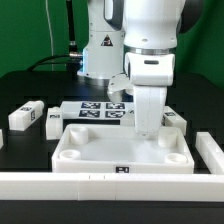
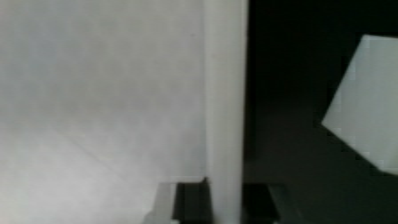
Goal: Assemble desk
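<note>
The desk's white slab (image 1: 115, 150) lies rim-up on the black table, near the front rail. My gripper (image 1: 148, 130) reaches straight down onto the slab's far rim, toward the exterior view's right. In the wrist view the gripper (image 2: 226, 205) is shut on that thin raised rim (image 2: 224, 100), with a dark finger (image 2: 192, 203) on either side of it. The slab's inner face (image 2: 98, 100) fills one side of that view. Two white block legs (image 1: 22, 117) (image 1: 53, 122) lie at the exterior view's left. Another leg (image 1: 176, 120) (image 2: 365, 100) lies just right of the gripper.
The marker board (image 1: 100, 110) lies flat behind the slab, in front of the arm's base. A long white rail (image 1: 100, 183) runs along the front, and a second piece (image 1: 210, 150) stands at the exterior view's right.
</note>
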Available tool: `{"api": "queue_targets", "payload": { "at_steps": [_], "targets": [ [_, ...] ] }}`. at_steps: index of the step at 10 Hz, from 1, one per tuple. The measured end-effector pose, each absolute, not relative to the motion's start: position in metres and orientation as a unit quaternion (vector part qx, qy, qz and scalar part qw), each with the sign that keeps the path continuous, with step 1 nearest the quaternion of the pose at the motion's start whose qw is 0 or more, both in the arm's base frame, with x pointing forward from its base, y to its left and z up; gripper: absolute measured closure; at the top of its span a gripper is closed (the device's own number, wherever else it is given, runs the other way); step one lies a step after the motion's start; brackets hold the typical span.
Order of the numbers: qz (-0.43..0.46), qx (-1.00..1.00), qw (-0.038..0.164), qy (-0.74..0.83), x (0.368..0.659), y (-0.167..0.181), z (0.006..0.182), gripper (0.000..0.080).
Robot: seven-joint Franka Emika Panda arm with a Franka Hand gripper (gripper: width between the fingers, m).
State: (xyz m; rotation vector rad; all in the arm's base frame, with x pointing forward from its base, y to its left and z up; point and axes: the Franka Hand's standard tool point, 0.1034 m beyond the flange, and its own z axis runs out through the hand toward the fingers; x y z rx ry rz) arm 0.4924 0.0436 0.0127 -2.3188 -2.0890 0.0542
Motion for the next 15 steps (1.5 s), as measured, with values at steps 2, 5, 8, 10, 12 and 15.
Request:
{"api": "queue_targets", "payload": {
  "at_steps": [2,5,8,10,12,15],
  "targets": [
    [0.017,-0.743,0.01,-0.669,0.492,0.044,0.013,0.0742],
    [0.012,-0.737,0.006,-0.676,0.509,0.044,0.013,0.0742],
    [0.022,-0.732,0.015,-0.681,0.515,0.056,0.013,0.0742],
    [0.023,-0.732,0.018,-0.681,0.516,0.066,0.013,0.0742],
    [0.023,-0.73,0.018,-0.682,0.516,0.07,0.014,0.0741],
    [0.023,-0.73,0.017,-0.682,0.516,0.069,0.014,0.0741]
  ]
}}
